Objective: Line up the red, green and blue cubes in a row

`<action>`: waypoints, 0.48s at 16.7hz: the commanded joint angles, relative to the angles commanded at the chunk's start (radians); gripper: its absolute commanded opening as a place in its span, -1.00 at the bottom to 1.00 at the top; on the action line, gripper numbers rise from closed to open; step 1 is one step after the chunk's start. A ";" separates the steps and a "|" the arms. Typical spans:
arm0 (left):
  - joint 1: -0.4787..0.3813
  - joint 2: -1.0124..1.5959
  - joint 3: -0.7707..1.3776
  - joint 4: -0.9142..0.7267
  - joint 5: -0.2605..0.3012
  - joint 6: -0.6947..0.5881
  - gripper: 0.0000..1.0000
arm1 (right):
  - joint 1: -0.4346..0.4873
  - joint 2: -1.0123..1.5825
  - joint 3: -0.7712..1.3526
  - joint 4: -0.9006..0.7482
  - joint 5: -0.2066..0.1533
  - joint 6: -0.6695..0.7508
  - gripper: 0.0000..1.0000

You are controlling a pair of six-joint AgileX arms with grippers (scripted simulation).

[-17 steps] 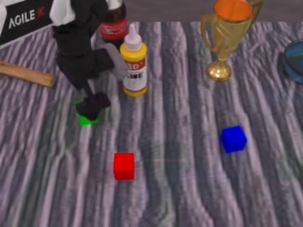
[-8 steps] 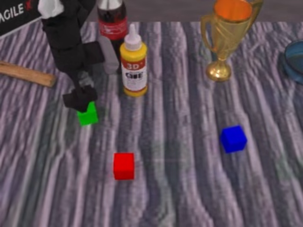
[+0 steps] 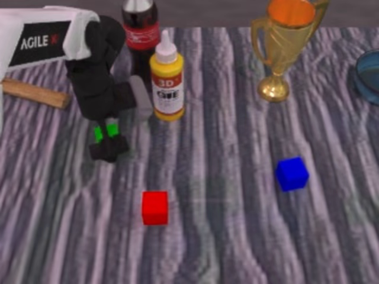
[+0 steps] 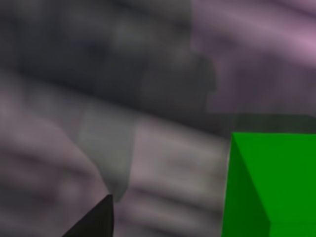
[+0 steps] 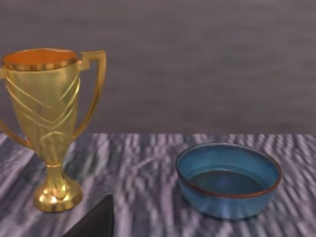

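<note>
One hand is in sight from above: the left hand (image 3: 108, 147), low over the left part of the surface (image 3: 237, 236), its dark fingers still open at the green cube (image 3: 105, 131), of which only two thin green strips show between them. Three cubes are counted in all, plain and solid-coloured: that green one, the red cube (image 3: 154, 207) lying nearer the front and just right of the hand, and the blue cube (image 3: 292, 173) well apart on the right half. Behind the hand stand one yellow bottle (image 3: 167, 80) and one cola bottle (image 3: 140, 29), with one wooden stick (image 3: 34, 93) at the left edge. The left wrist view alone gives the green cube's broad flat faces (image 4: 276, 187), bright on top and darker on one side. The right wrist view alone shows whole the blue bowl (image 5: 228, 178) beside the gold trophy (image 5: 49, 123); whether the right arm's fingers are apart or together I cannot tell
</note>
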 joint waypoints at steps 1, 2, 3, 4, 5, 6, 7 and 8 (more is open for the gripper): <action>0.000 0.012 -0.018 0.026 0.000 0.001 1.00 | 0.000 0.000 0.000 0.000 0.000 0.000 1.00; 0.001 0.020 -0.030 0.042 0.000 0.002 1.00 | 0.000 0.000 0.000 0.000 0.000 0.000 1.00; 0.001 0.022 -0.034 0.047 0.000 0.002 1.00 | 0.000 0.000 0.000 0.000 0.000 0.000 1.00; 0.001 0.022 -0.034 0.047 0.000 0.002 1.00 | 0.000 0.000 0.000 0.000 0.000 0.000 1.00; 0.001 0.022 -0.034 0.047 0.000 0.002 1.00 | 0.000 0.000 0.000 0.000 0.000 0.000 1.00; 0.001 0.022 -0.034 0.047 0.000 0.002 1.00 | 0.000 0.000 0.000 0.000 0.000 0.000 1.00; 0.001 0.022 -0.034 0.047 0.000 0.002 0.85 | 0.000 0.000 0.000 0.000 0.000 0.000 1.00; 0.001 0.022 -0.034 0.047 0.000 0.002 0.70 | 0.000 0.000 0.000 0.000 0.000 0.000 1.00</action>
